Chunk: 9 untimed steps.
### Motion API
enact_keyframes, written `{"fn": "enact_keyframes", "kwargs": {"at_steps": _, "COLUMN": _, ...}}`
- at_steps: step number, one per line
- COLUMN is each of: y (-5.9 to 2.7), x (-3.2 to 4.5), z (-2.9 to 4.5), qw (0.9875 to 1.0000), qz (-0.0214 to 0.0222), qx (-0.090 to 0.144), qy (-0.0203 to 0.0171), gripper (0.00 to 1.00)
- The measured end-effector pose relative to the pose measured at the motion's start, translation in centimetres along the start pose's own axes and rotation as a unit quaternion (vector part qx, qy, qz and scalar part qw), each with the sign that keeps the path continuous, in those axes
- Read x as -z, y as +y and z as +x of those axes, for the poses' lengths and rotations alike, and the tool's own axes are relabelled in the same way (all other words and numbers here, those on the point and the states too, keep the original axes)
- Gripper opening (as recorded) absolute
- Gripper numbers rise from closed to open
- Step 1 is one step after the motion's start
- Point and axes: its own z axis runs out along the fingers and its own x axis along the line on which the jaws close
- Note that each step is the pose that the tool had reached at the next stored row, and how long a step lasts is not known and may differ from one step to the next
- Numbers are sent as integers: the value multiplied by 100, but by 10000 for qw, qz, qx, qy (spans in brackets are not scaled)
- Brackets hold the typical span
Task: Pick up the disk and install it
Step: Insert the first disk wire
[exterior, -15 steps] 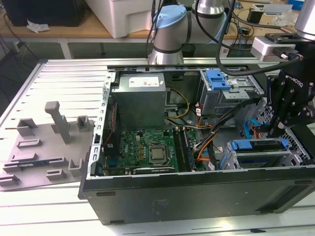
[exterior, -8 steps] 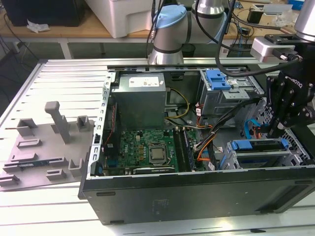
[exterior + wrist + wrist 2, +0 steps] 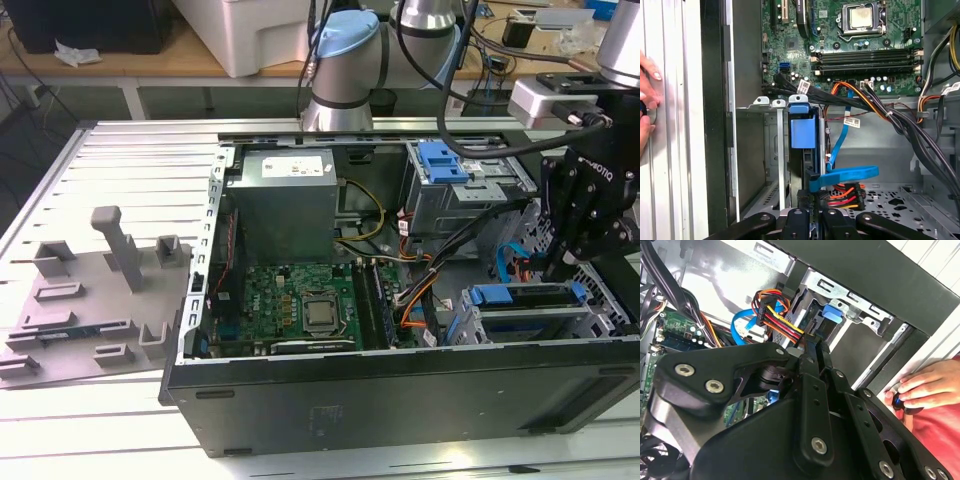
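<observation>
Evidently the work is at the seating stage. The disk (image 3: 802, 131) stands on edge in a slot of the drive cage (image 3: 771, 150), straight ahead of the claw (image 3: 809, 212). Its blue rail faces the claw, probably so that it can ride along the cage's guides. The claw hangs low inside the open computer case (image 3: 400, 400), right at the disk's near end. It is clenched on something, but whether on the disk I cannot tell, since its own body hides the contact.

Just beside the claw lie a flat blue data cable (image 3: 845, 175) and a plug with red, yellow and black wires (image 3: 840, 192), likely kept there for the drive's back. Beyond the disk is the motherboard (image 3: 860, 45). A person's hand (image 3: 645, 100) rests on the surface (image 3: 130, 160) outside the case wall, well apart from the claw.
</observation>
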Motion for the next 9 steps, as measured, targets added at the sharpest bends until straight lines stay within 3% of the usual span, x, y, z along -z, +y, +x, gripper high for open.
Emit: {"fn": "enact_keyframes", "kwargs": {"at_steps": 9, "y": -3, "x": -34, "z": -5, "qw": 10000, "qz": 0, "qx": -2, "qy": 0, "gripper": 17}}
